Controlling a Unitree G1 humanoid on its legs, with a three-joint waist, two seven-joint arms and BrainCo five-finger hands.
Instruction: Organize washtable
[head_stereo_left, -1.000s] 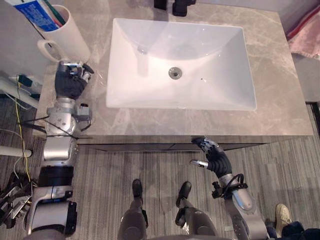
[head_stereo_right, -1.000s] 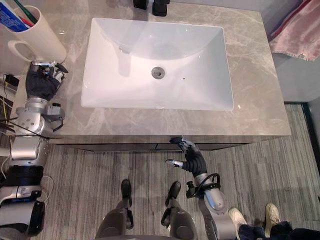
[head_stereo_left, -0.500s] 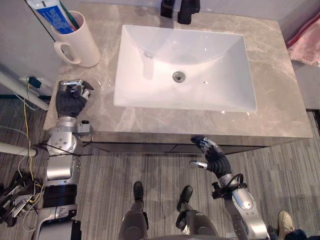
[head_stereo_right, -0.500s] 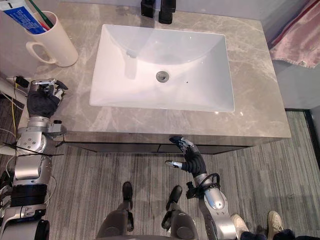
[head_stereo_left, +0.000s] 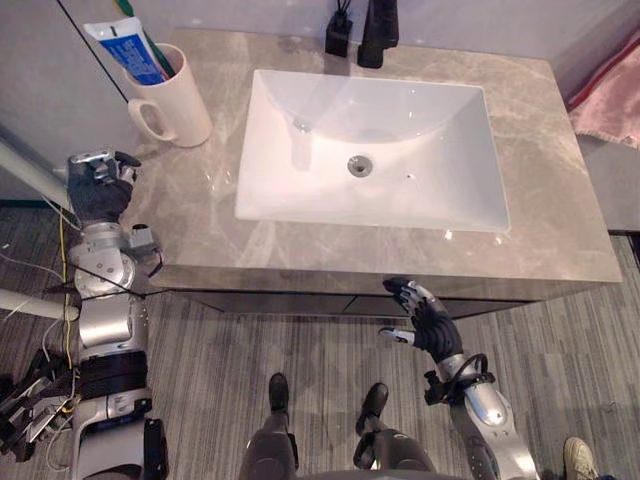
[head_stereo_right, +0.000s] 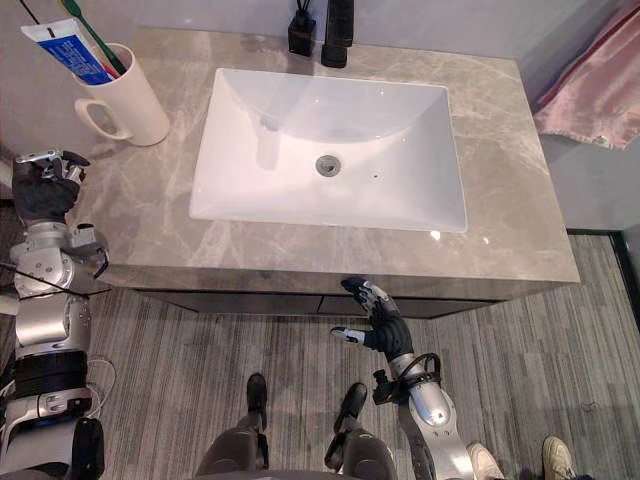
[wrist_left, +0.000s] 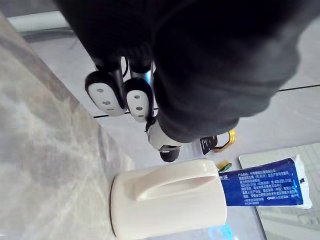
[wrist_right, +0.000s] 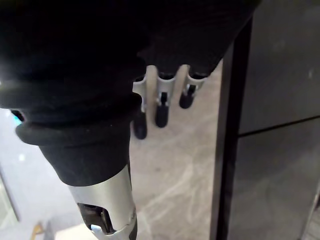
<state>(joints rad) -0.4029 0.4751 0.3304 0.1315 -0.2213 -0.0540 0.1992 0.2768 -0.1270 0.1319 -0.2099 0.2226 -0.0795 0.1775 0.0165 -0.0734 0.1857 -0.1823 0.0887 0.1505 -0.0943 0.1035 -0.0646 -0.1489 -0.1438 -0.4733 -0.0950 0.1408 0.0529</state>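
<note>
A cream mug (head_stereo_left: 180, 98) with a blue toothpaste tube (head_stereo_left: 128, 52) and a green toothbrush stands at the back left of the grey marble washtable (head_stereo_left: 200, 225). In the left wrist view the mug (wrist_left: 170, 205) shows just past the fingers. My left hand (head_stereo_left: 97, 188) hovers at the table's left edge, in front of the mug and apart from it, fingers curled and holding nothing. My right hand (head_stereo_left: 420, 315) hangs below the table's front edge over the floor, fingers relaxed and holding nothing.
A white rectangular sink (head_stereo_left: 262, 195) fills the middle of the table. A black faucet (head_stereo_left: 380, 30) and a small black bottle (head_stereo_left: 340, 36) stand behind it. A pink towel (head_stereo_left: 612, 85) hangs at the right. A person's shoe (head_stereo_right: 556, 455) shows at the lower right.
The camera has shifted. My left hand has drawn back from beside the mug to the table's left edge. The right hand has hardly moved.
</note>
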